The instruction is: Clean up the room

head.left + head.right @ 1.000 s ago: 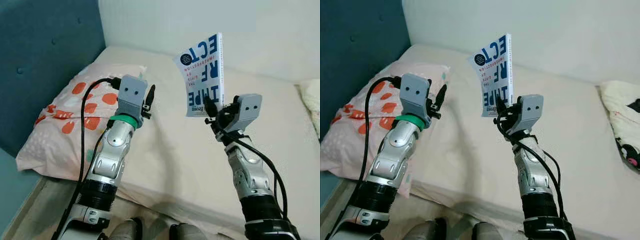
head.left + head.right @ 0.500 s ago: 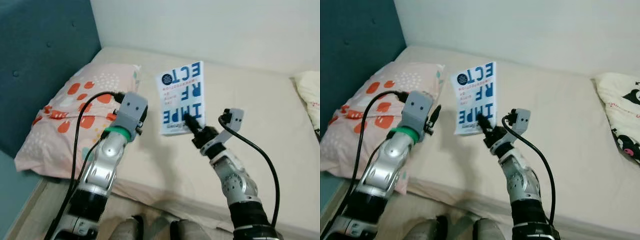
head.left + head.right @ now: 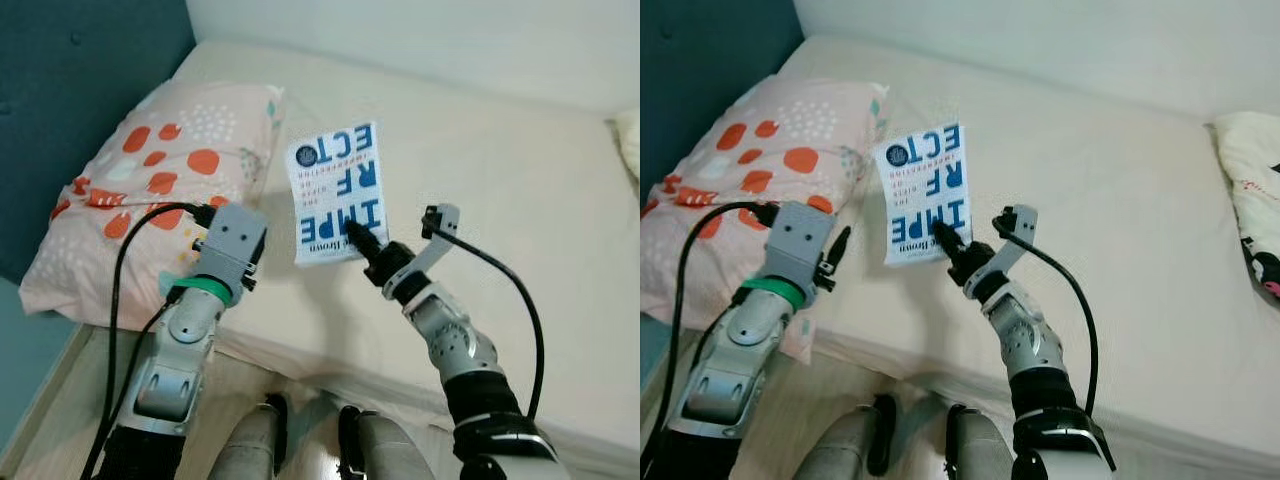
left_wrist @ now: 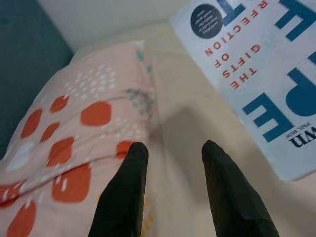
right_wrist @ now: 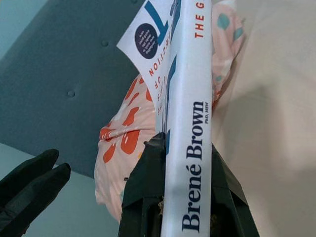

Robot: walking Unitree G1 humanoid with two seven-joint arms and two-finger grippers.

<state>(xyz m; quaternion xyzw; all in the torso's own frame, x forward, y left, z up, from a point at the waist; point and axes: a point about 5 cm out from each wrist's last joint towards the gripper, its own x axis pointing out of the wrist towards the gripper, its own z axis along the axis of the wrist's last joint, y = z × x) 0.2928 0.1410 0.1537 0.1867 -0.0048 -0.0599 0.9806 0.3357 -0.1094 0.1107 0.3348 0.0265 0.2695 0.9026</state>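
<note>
From the head cameras, the right gripper (image 3: pixel 358 240) clamps the lower edge of a white book (image 3: pixel 336 190), now tilted low over the bed (image 3: pixel 520 180) beside the spotted pillow (image 3: pixel 150 170), no longer held upright. The left wrist view shows the left gripper (image 4: pixel 170 153) open, empty. The right wrist view shows fingers (image 5: pixel 143 182) pinching the book's spine.

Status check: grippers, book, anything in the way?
Right gripper shut on white paperback book, above beige mattress. Left gripper open, empty. Spotted pink pillow alongside.
</note>
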